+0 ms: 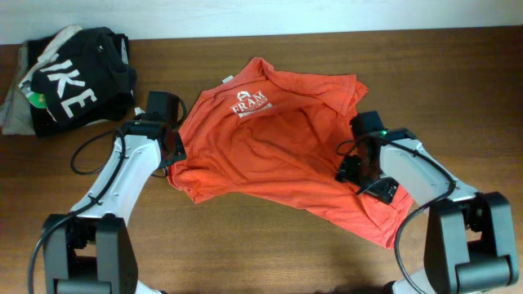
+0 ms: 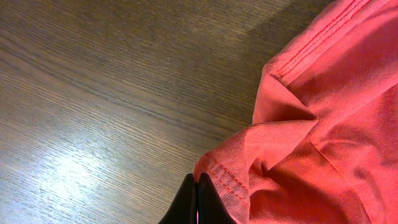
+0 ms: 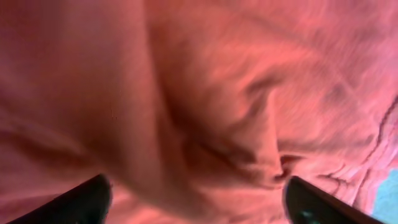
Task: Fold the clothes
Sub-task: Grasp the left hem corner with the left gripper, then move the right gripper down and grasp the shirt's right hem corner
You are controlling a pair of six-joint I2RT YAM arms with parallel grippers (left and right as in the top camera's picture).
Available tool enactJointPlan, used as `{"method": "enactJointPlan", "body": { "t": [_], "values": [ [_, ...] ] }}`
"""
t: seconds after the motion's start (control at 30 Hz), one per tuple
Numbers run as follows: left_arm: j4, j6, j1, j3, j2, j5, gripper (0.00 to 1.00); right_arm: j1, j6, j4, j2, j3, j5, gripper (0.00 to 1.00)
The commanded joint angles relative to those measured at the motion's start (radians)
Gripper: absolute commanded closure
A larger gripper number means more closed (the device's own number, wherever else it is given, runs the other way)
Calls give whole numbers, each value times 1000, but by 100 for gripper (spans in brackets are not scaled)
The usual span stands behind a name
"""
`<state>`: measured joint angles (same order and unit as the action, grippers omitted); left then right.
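Note:
The clothes, a red-orange T-shirt (image 1: pixel 278 139) with a white chest logo (image 1: pixel 251 104), lie spread and wrinkled across the middle of the wooden table (image 1: pixel 245 245). My left gripper (image 1: pixel 172 153) sits at the shirt's left edge. In the left wrist view its black tips (image 2: pixel 198 182) are pressed together on the stitched hem (image 2: pixel 227 177), and the fabric (image 2: pixel 323 124) bunches toward them. My right gripper (image 1: pixel 351 167) hovers low over the shirt's right side. In the right wrist view its fingers (image 3: pixel 93 193) stand wide apart, with wrinkled red cloth (image 3: pixel 205 93) filling the space between them.
A black garment with big white letters (image 1: pixel 78 82) lies piled at the far left corner, on a grey-beige garment (image 1: pixel 15 106). A black cable (image 1: pixel 82 151) loops beside the left arm. Bare wood (image 2: pixel 93 93) shows left of the shirt and along the table's front.

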<state>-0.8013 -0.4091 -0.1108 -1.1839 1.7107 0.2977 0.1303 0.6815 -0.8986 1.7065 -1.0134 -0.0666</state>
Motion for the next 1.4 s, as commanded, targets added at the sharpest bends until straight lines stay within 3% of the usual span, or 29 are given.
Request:
{"method": "enactJointPlan", "body": {
  "t": [0.0, 0.1, 0.13, 0.27, 0.37, 0.5, 0.57, 0.6, 0.67, 0.73, 0.77, 0.8, 0.9, 1.0, 1.37],
  "values": [
    [-1, -10, 3, -14, 6, -7, 99, -14, -49, 12, 16, 6, -10, 39],
    [-1, -10, 2, -14, 6, -7, 99, -17, -49, 51, 16, 6, -13, 91],
    [-1, -10, 2, -14, 6, -7, 99, -21, -49, 61, 16, 4, -13, 96],
    [-1, -10, 2, -14, 6, -7, 99, -89, -50, 96, 16, -45, -52, 96],
    [0, -10, 2, -14, 6, -7, 99, -177, -131, 111, 16, -163, -32, 96],
    [1, -10, 2, -14, 7, -7, 99, -251, -233, 310, 17, -244, 7, 96],
    [-1, -10, 2, -14, 8, -8, 99, -275, -233, 391, 30, -245, -29, 92],
    [-3, -10, 2, -13, 8, -11, 99, -294, -233, 399, 34, -248, -55, 84],
    [-4, -10, 2, -11, 8, -26, 99, -382, -233, 314, 34, -307, -74, 54],
    [-4, -10, 2, -11, 8, -26, 99, -437, -233, 227, 34, -368, -73, 51],
    [-3, -10, 2, -11, 8, -26, 99, -476, -232, 150, 34, -421, -64, 29],
    [-2, -10, 2, -11, 8, -26, 99, -515, -232, 68, 34, -479, -9, 1],
    [3, -10, 2, -11, 8, -26, 99, -572, -233, -131, 34, -572, 294, 1],
    [7, -10, 2, -11, 8, -41, 99, -557, -233, -237, 35, -551, 523, 1],
    [-9, -10, 2, -11, 8, -100, 99, -379, -207, -373, 25, -466, 526, 1]
  ]
}}
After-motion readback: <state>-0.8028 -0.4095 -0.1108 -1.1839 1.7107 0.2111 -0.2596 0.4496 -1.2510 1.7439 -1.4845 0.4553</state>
